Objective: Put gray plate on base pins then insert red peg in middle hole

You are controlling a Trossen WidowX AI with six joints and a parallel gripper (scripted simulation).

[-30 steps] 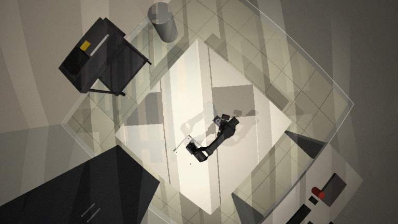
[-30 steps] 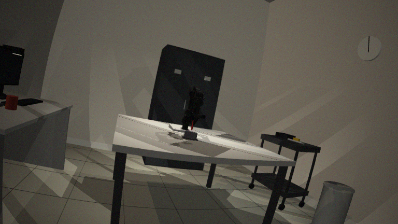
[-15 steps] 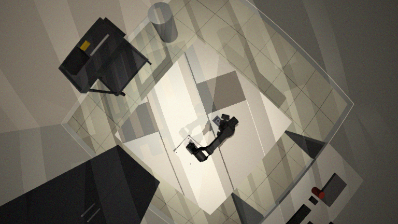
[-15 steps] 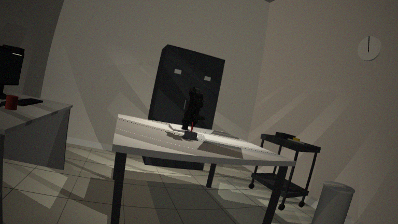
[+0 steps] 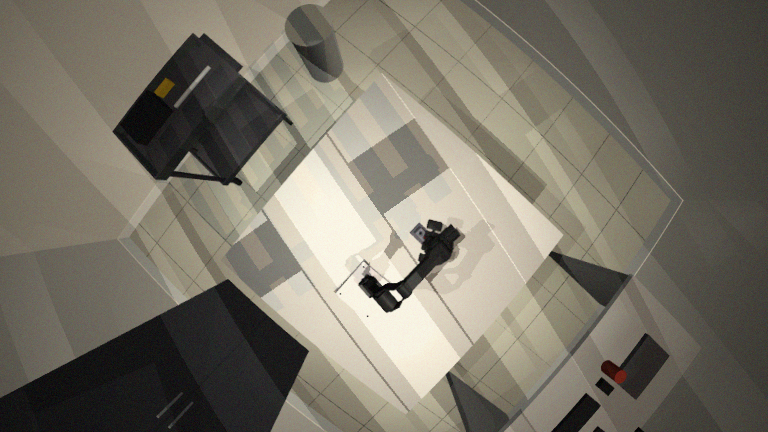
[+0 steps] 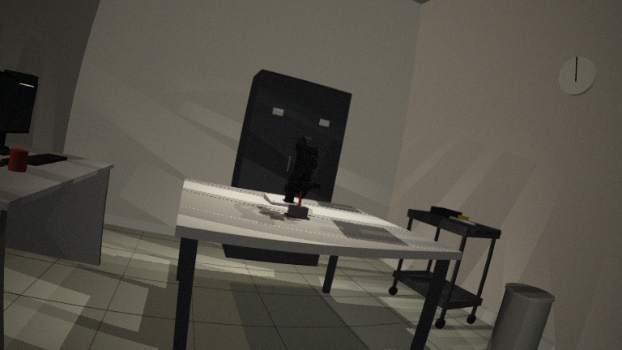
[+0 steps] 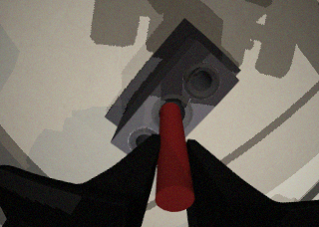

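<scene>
Two matte black fingers of the gripper were pinched nearly closed on the red peg, a smooth round-ended cylinder held upright so its tip met the middle hole. Beyond it, the flat gray plate sat on the blocky base on the pale desk, apparently seated on the pins.

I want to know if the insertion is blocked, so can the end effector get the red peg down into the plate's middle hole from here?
Probably yes. The end effector grips the red peg, whose tip meets the middle hole of the gray plate, with nothing between them.
</scene>
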